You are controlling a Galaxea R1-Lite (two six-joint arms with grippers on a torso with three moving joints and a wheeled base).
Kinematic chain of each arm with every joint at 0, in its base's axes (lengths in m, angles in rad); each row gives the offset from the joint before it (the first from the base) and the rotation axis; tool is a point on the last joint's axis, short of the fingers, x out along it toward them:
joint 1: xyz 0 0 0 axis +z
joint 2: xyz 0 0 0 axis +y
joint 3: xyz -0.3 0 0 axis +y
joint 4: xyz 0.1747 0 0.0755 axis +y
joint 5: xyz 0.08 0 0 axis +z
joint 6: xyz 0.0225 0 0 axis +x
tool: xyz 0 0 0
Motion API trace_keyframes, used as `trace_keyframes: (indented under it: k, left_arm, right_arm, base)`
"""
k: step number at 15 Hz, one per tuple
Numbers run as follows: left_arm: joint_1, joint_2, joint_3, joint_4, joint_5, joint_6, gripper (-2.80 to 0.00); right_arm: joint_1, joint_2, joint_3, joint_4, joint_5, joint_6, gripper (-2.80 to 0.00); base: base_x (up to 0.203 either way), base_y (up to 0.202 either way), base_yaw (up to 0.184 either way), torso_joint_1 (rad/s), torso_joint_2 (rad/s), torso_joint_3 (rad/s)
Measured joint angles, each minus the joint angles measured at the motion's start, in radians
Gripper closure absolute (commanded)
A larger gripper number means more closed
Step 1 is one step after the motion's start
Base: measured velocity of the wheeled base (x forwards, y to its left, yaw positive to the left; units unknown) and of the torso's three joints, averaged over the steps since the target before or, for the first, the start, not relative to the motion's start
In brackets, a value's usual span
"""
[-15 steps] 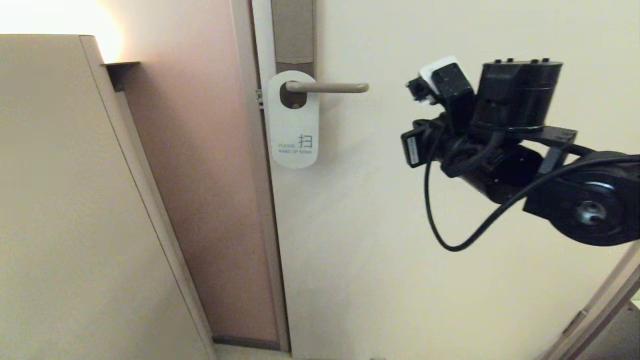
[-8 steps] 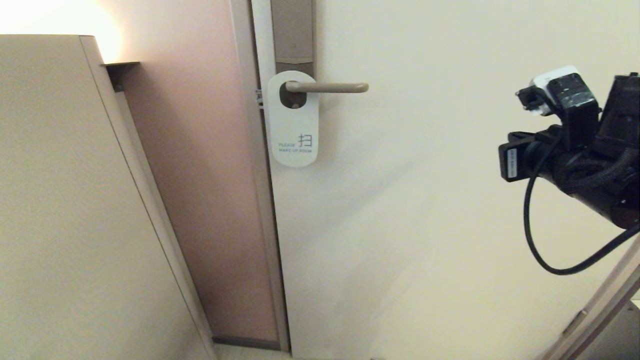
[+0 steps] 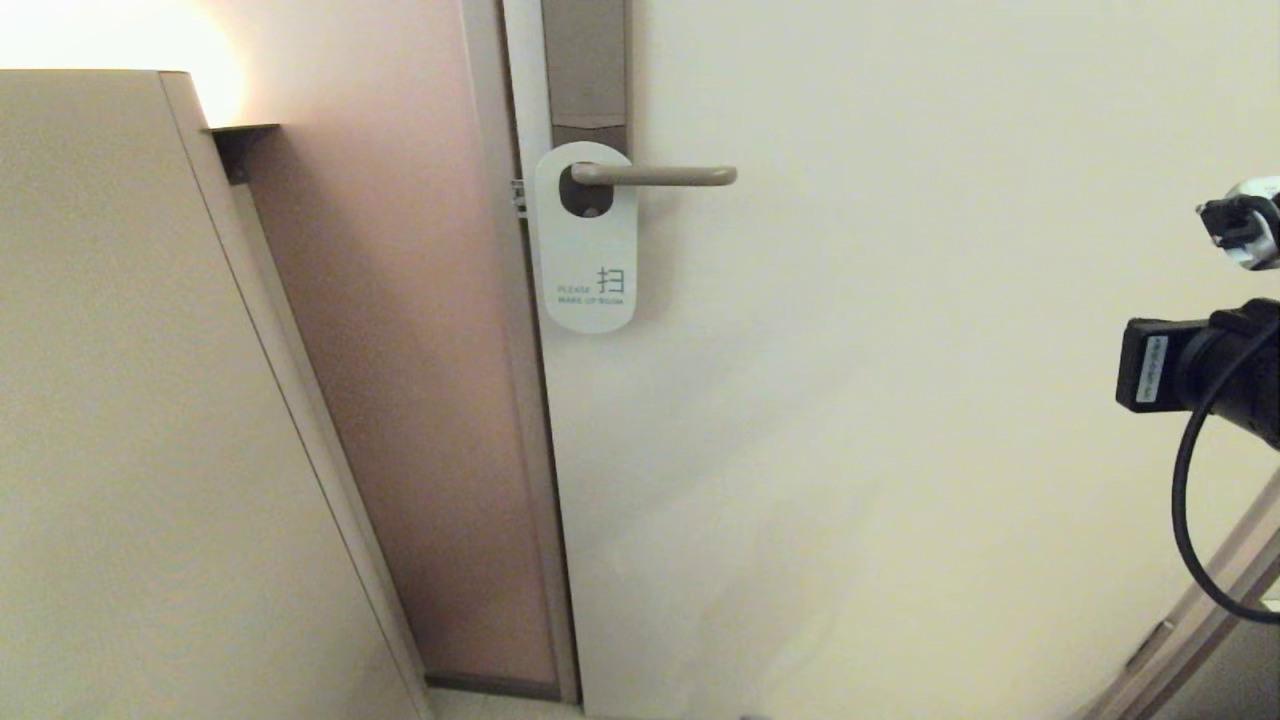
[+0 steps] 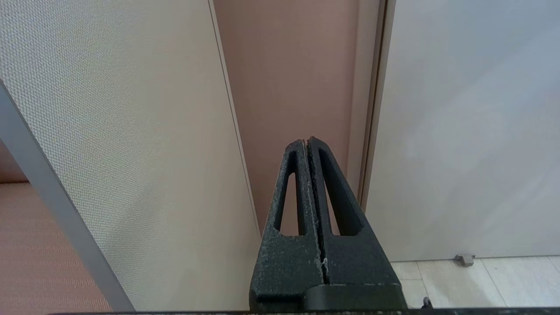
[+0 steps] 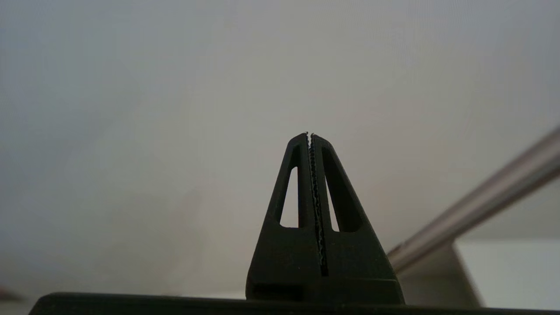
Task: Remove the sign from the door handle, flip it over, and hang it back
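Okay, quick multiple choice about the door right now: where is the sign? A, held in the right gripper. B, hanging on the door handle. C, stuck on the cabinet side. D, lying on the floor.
B: in the head view the sign hangs from the door handle, the lever passing through its hole, while the right gripper is shut on nothing, away from it.

The right arm (image 3: 1215, 375) is black, with a boxy black part bearing a small pale label. A thick black cable (image 3: 1195, 520) is looped under it, and a white and black piece is seen above. Both grippers, left (image 4: 307, 142) and right (image 5: 309, 136), are made of rough black plastic, each finger with a long slot cut through. Tiny teeth are seen along the right fingers (image 5: 302, 183).
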Motion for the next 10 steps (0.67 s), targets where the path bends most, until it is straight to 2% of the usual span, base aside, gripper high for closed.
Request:
trace_keyframes:
  k: [3, 7, 10]
  left_arm:
    - [0.000, 0.000, 0.000, 0.000, 0.000, 0.000, 0.00]
    - [0.000, 0.000, 0.000, 0.000, 0.000, 0.000, 0.00]
    - [0.000, 0.000, 0.000, 0.000, 0.000, 0.000, 0.00]
  right_arm:
    - [-0.028, -0.101, 0.145, 0.010, 0.016, 0.037, 0.00]
    - [-0.097, -0.287, 0.365, 0.008, 0.056, 0.042, 0.00]
    - [-0.111, -0.412, 0.482, 0.006, 0.060, 0.039, 0.00]
  base:
    - [0.000, 0.000, 0.000, 0.000, 0.00, 0.000]
    - [0.000, 0.000, 0.000, 0.000, 0.00, 0.000]
    - [0.000, 0.000, 0.000, 0.000, 0.00, 0.000]
